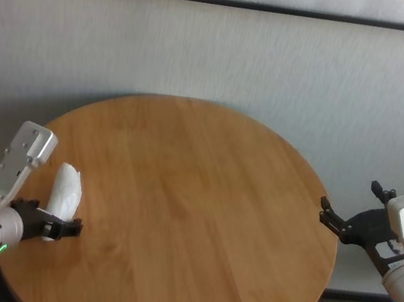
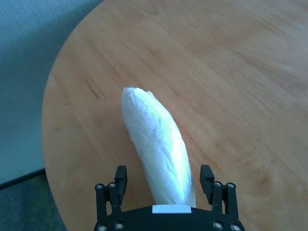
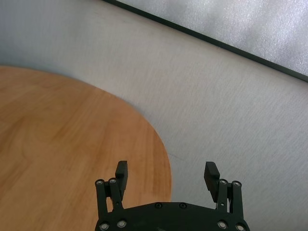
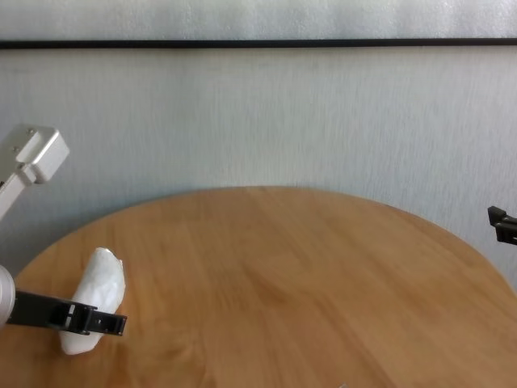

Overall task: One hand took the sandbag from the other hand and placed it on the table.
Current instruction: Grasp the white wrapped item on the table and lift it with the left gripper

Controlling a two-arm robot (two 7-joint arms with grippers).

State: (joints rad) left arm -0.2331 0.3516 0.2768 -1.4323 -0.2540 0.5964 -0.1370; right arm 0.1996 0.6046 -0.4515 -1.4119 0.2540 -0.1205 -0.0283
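Observation:
The white sandbag [image 1: 68, 188] lies on the round wooden table [image 1: 194, 196] near its left edge. My left gripper [image 1: 62, 224], on the wrist with the green light, is open around the bag's near end. In the left wrist view the sandbag [image 2: 154, 139] lies between the two fingers [image 2: 120, 175] with a gap on each side. The chest view shows the bag [image 4: 98, 291] and one left finger [image 4: 93, 321] in front of it. My right gripper [image 1: 349, 202], on the wrist with the blue light, is open and empty just off the table's right edge [image 3: 166, 171].
A pale grey wall [image 1: 280, 63] with a dark horizontal strip stands close behind the table. Grey floor shows past the table's left edge [image 2: 24, 202]. Nothing else stands on the table top.

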